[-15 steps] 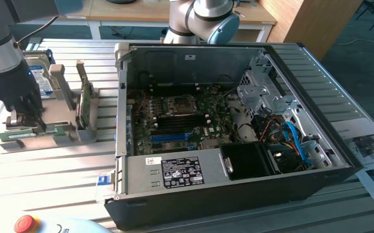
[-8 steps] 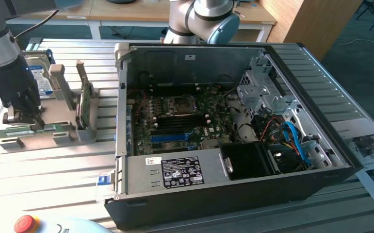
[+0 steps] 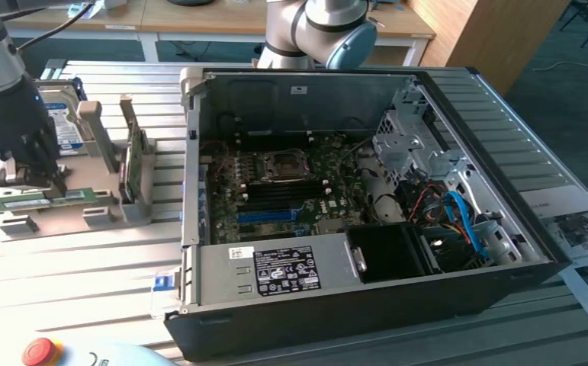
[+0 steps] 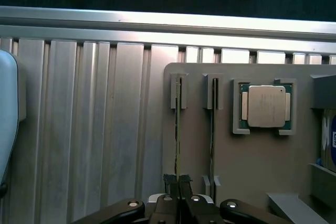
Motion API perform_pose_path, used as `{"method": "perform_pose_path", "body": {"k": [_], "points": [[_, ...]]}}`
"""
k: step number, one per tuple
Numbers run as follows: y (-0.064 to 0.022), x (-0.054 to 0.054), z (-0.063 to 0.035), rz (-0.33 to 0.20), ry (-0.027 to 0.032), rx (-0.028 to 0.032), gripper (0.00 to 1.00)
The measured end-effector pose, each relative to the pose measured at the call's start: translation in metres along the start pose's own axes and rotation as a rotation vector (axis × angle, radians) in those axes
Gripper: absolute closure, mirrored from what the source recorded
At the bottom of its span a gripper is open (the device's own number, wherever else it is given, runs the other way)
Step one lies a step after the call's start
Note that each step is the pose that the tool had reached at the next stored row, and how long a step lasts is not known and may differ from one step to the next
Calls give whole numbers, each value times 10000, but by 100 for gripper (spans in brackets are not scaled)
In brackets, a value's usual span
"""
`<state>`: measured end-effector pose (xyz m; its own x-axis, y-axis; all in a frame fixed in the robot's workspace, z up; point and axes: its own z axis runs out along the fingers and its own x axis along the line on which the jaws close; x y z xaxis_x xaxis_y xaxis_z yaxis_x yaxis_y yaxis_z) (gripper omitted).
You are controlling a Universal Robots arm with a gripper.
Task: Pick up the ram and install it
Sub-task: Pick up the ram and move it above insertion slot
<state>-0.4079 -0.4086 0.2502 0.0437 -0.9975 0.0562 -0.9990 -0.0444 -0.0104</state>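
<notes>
Black two-finger gripper [image 3: 31,181] stands low over the long, flat green circuit-board ram [image 3: 55,200], which it holds on edge above a grey plastic holder [image 3: 110,210] at the exterior view's left. In the wrist view, the fingers pinch the ram's thin edge. So narrow a hold could slip, or tilt the stick against the slot and jam it.
</notes>
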Motion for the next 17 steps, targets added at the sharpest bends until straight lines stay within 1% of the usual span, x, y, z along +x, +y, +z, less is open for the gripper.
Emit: {"method": "perform_pose_path", "body": {"k": [17], "points": [[-3, 18, -319, 0, 0, 0, 88]]}}
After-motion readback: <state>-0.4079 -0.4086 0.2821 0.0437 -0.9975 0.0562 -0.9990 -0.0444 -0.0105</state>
